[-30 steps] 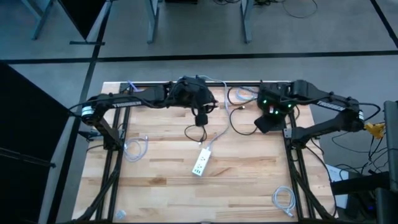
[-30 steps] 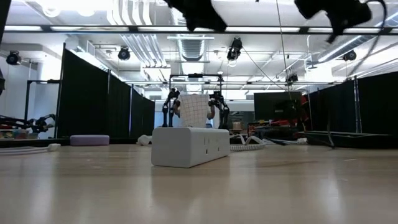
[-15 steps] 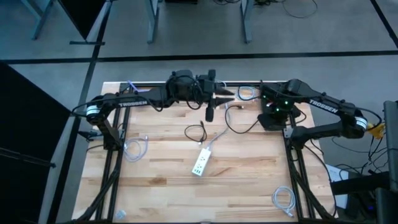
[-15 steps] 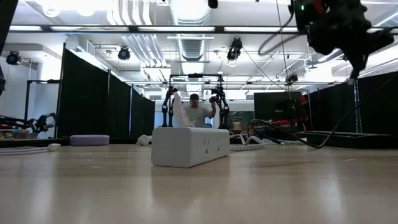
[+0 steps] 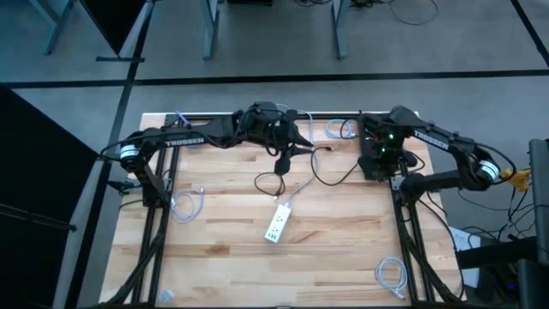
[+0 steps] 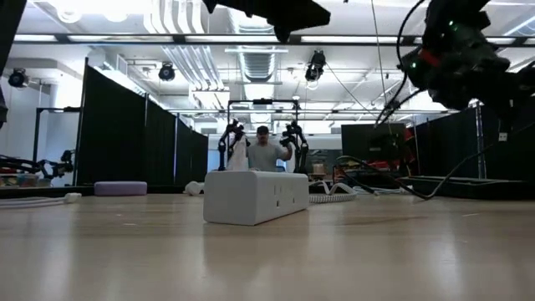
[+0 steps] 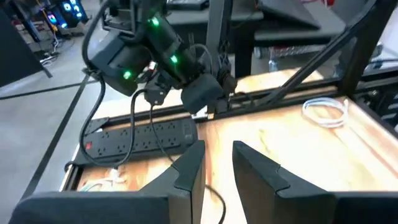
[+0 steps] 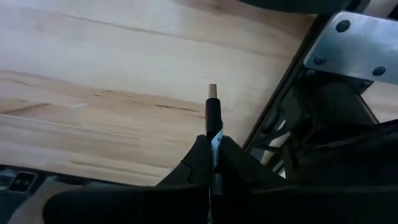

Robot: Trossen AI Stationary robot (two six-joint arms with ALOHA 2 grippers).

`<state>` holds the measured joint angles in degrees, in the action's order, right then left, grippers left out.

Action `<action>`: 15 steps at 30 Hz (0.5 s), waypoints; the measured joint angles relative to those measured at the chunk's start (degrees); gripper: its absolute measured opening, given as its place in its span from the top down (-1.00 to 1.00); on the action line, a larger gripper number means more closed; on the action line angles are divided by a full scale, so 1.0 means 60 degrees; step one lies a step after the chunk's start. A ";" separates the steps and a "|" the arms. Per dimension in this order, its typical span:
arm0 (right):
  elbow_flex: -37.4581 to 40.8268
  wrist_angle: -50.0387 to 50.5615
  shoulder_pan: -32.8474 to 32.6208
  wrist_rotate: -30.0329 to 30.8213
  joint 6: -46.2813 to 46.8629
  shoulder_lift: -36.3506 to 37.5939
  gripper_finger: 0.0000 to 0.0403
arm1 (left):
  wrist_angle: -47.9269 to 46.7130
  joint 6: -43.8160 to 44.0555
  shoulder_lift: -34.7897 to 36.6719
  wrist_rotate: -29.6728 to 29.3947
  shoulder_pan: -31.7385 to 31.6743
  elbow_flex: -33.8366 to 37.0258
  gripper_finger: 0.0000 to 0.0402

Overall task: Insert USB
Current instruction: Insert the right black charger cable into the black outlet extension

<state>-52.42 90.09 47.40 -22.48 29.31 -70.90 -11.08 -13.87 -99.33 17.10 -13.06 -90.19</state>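
Note:
The white power strip lies flat near the table's middle, and in the low view it fills the centre. My right gripper hovers near the table's right far side and is shut on a black USB plug. The plug's black cable trails across the wood to a loop. My left gripper hangs open above the table's far middle, over that loop. It faces the right gripper. My right gripper pinches the black body of the USB plug between its two fingers, which lie along it. The metal tip sticks out past the fingertips. The plug is lifted clear above the wood, and the cable runs back out of sight under the gripper.
A black power strip lies along the right rail. White cable coils lie at the left, near right and far side. The metal frame rails stand at both sides. Bare wood surrounds the white strip. A person shows in the room behind.
My left gripper swung up and toward the right arm, then came back to hang over the cable loop. My right arm turned at the wrist and came lower in the low view, carrying the plug with it. The cable's run across the wood shifted with it.

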 joint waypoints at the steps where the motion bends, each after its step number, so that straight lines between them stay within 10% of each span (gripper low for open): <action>1: -0.0020 -0.0021 0.0071 0.0000 -0.0078 -0.0176 1.00 | 0.0025 -0.0091 0.0000 -0.0003 -0.0004 0.0000 0.68; 15: -0.0152 0.0001 0.0509 0.0221 -0.0238 -0.1204 1.00 | -0.4012 -0.1354 0.0266 -0.0027 -0.0146 0.0047 0.68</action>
<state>-53.33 90.09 50.45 -21.15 27.88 -78.12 -35.15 -21.99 -97.73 16.94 -13.93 -89.91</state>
